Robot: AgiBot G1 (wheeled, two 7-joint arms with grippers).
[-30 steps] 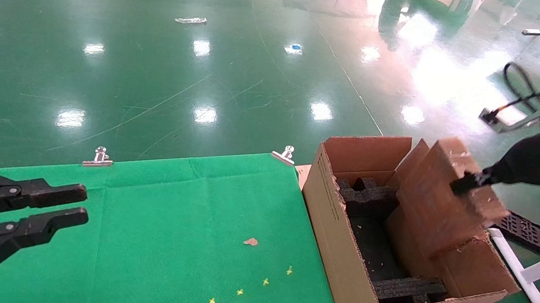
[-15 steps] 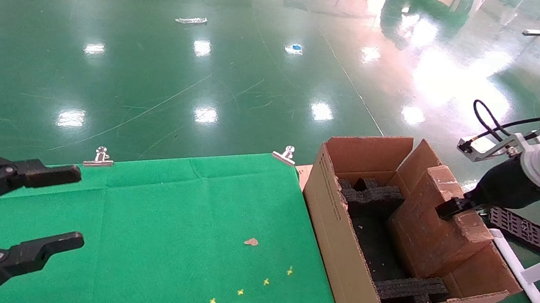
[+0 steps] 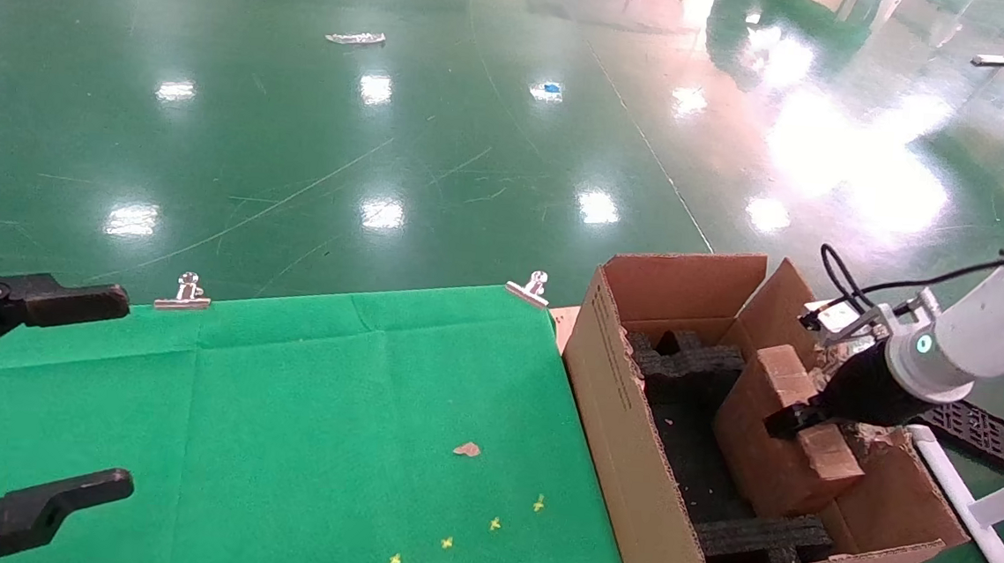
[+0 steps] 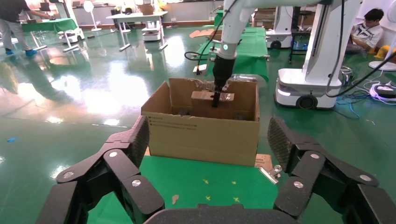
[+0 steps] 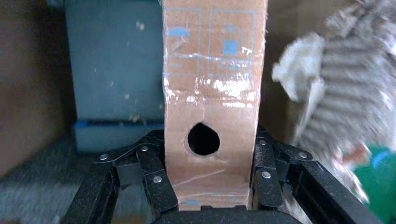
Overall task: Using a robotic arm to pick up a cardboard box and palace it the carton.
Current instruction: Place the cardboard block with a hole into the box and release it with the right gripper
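Observation:
My right gripper [image 3: 797, 419] is shut on the slim brown cardboard box [image 3: 765, 441] and holds it tilted inside the large carton [image 3: 613, 395], between the black foam blocks [image 3: 682, 358]. In the right wrist view the box's narrow face with its round hole [image 5: 203, 139] sits between my fingers [image 5: 156, 179]. The left wrist view shows the carton [image 4: 205, 133] and the right arm [image 4: 223, 65] with the box [image 4: 205, 100] from afar. My left gripper [image 3: 74, 393] is open and empty over the green cloth at the left.
The green cloth [image 3: 299, 409] covers the table, pinned by two metal clips [image 3: 186, 293] at its far edge. A small cardboard scrap [image 3: 465, 449] and yellow marks [image 3: 494, 524] lie on it. A black grid tray [image 3: 978, 430] and a white frame [image 3: 980, 518] stand right of the carton.
My right gripper has lowered the cardboard box down into the carton. My left gripper's fingers have spread wide apart.

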